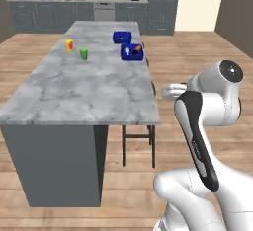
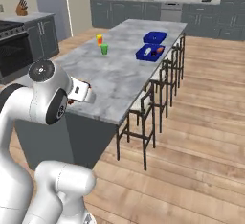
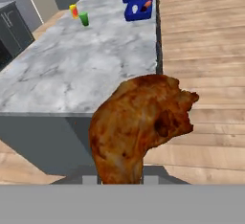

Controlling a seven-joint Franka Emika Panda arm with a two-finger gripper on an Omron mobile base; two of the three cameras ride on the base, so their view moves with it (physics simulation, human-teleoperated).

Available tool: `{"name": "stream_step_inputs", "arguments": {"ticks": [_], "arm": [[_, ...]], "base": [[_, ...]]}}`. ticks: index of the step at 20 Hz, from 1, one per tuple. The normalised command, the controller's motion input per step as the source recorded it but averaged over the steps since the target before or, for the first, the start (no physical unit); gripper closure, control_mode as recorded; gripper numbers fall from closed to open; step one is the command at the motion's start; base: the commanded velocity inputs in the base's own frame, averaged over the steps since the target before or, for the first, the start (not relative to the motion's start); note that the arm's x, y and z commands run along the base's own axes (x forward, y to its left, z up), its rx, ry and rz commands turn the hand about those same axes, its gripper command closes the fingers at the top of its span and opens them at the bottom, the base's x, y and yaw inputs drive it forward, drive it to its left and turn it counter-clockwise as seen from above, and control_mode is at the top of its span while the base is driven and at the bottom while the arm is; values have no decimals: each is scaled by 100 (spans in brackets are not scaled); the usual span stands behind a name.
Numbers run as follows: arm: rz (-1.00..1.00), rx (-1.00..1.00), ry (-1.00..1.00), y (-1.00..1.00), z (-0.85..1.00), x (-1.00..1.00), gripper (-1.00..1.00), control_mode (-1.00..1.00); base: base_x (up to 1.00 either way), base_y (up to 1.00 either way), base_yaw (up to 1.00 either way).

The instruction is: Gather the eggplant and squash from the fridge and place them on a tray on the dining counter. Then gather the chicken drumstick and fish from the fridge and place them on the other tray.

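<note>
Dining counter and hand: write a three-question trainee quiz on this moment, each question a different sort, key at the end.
1. True or false: the hand is shut on the chicken drumstick.
2. Which cup stands nearer the robot on the dining counter? A) green cup B) yellow cup
3. Fill in: both trays on the counter are coloured ____.

Key: 1 true. 2 A. 3 blue: the near tray holds items; the far tray sits behind it.

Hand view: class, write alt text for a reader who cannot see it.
A browned chicken drumstick, held in the shut gripper, fills the foreground. Beyond it runs a grey marble counter bearing two blue trays and two small cups.
</note>
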Motion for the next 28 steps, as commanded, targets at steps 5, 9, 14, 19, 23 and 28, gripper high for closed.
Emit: {"name": "stream_step_inputs", "arguments": {"ticks": [5, 9, 14, 19, 23, 28], "arm": [[0, 0, 0, 0, 0, 0, 100, 100], [0, 0, 0, 0, 0, 0, 100, 100], [0, 0, 0, 0, 0, 0, 100, 100], [0, 0, 0, 0, 0, 0, 100, 100], [0, 0, 0, 0, 0, 0, 100, 100], [0, 0, 0, 0, 0, 0, 100, 100]], "base": [[39, -100, -6], [50, -100, -5], [69, -100, -4], [89, -100, -2], [100, -100, 0], [100, -82, 0]]}}
